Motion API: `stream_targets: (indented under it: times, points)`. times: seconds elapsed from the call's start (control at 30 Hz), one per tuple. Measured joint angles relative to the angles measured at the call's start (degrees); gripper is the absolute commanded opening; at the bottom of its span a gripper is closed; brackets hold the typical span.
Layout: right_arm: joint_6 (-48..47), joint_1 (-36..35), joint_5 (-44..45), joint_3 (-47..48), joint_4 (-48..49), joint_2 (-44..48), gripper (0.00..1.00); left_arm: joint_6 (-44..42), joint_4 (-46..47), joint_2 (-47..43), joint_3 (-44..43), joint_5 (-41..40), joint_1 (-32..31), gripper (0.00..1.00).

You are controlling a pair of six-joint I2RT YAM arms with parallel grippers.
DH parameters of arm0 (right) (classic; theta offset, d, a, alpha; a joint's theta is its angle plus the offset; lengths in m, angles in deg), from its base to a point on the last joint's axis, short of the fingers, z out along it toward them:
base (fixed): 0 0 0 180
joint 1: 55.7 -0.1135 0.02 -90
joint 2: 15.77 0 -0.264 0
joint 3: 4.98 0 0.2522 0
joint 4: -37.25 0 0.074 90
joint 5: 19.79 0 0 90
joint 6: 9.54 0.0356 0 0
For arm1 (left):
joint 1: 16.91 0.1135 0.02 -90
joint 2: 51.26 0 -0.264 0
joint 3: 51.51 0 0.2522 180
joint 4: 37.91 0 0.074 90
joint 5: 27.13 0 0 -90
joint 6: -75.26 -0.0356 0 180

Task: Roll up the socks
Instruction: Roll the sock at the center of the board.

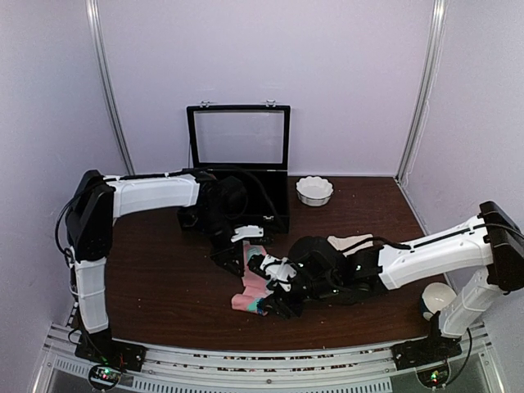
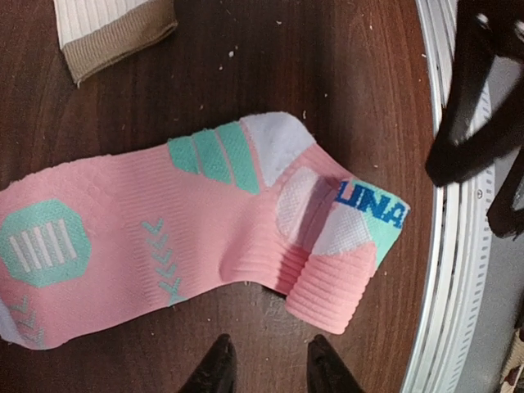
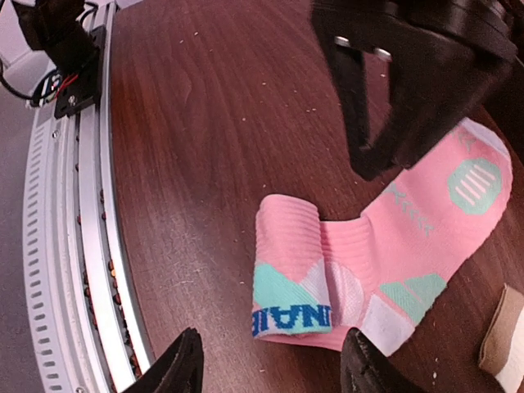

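Two claws, left gripper (image 2: 262, 364) and right gripper (image 3: 270, 364), hold nothing, jaws apart. The pink sock (image 2: 164, 237) lies in front of the black box (image 1: 246, 192), cuff folded over once. Pinch that fold and roll it tight and straight.

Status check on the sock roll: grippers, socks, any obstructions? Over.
Both open and empty: left gripper at the pink sock, right gripper by its folded cuff. Sock flat, cuff turned over once. The cream sock lies apart; nothing blocking.

Robot lab cell (enclosed), plain lilac walls (image 1: 344, 74), aluminium posts (image 1: 422, 90), slotted rail (image 1: 270, 364) edging wooden table (image 1: 164, 278)
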Motion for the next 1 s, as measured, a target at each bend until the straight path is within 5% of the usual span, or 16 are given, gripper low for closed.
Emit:
stream_targets:
  times: [0.43,0.7,1.0]
  points:
    - [-10.1,-3.3,7.5,10.4,-2.0,-13.0,0.55,1.9,0.1,9.0,-4.5,-0.9,1.4,0.3]
    - [-9.8,-2.9,7.6,9.0,-0.9,-16.5,0.28,2.2,0.9,13.7,-9.9,-2.9,1.5,0.26]
    - [-3.8,1.2,-1.8,6.6,3.2,-16.5,0.07,2.6,1.1,16.7,-13.0,-6.6,1.4,0.24]
